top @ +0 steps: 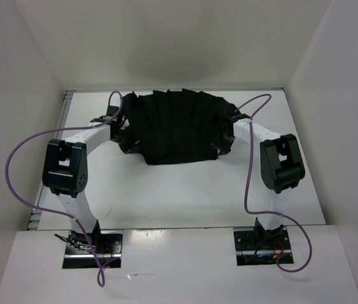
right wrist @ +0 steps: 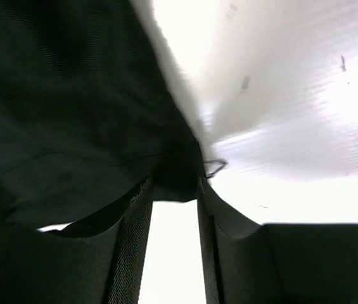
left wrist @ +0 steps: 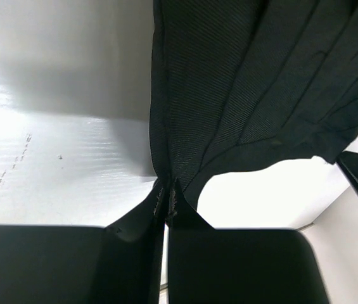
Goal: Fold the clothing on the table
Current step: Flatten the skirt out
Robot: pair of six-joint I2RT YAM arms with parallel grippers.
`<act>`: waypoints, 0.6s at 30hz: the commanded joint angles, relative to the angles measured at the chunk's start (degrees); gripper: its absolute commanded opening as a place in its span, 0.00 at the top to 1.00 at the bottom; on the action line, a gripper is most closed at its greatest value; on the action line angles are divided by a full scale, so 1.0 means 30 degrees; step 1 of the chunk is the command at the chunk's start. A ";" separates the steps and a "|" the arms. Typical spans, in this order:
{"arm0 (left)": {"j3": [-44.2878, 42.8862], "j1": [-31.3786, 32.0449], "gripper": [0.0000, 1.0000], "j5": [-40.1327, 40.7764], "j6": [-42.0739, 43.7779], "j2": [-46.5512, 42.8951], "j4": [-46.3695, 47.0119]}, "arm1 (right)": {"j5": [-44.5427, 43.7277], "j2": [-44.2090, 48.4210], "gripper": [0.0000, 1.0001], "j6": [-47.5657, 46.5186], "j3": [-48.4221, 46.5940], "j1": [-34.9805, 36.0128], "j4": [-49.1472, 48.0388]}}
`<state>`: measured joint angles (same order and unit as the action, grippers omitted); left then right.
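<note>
The black pleated clothing (top: 175, 126) lies spread across the far half of the white table (top: 166, 196), stretched between my two arms. My left gripper (top: 121, 126) is at its left edge. In the left wrist view that gripper (left wrist: 167, 191) is shut on a pinched edge of the clothing (left wrist: 248, 82), which fans out from the tips. My right gripper (top: 229, 126) is at the garment's right edge. In the right wrist view its jaws (right wrist: 175, 187) stand apart, bare table shows between the fingers, and a corner of the clothing (right wrist: 58, 107) sits at the fingertips.
White upright walls (top: 33, 69) close in the table on the left, back and right. A purple cable (top: 14, 171) loops beside the left arm and another cable (top: 249, 171) beside the right arm. Bare tabletop lies between the garment and the arm bases.
</note>
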<state>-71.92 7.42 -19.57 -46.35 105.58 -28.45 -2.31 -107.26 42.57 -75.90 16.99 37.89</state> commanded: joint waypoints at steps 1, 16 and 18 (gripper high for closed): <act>0.0126 -0.0100 1.00 0.0079 -0.0049 -0.0185 0.0107 | -0.0665 -0.0252 0.58 -0.0126 0.0048 -0.0010 -0.0561; 0.0477 -0.0100 1.00 0.0079 0.0127 -0.0184 0.0107 | 0.0064 -0.2945 0.67 -0.0507 -0.0892 -0.0450 -0.1292; 0.0680 -0.0100 1.00 0.0079 0.0332 -0.0184 0.0107 | 0.0066 -0.3297 1.00 -0.0507 -0.0892 -0.0450 -0.1497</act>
<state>-70.81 7.42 -19.38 -46.54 105.60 -28.32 -2.11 -113.84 41.28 -78.13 16.08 35.94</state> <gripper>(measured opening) 0.010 0.118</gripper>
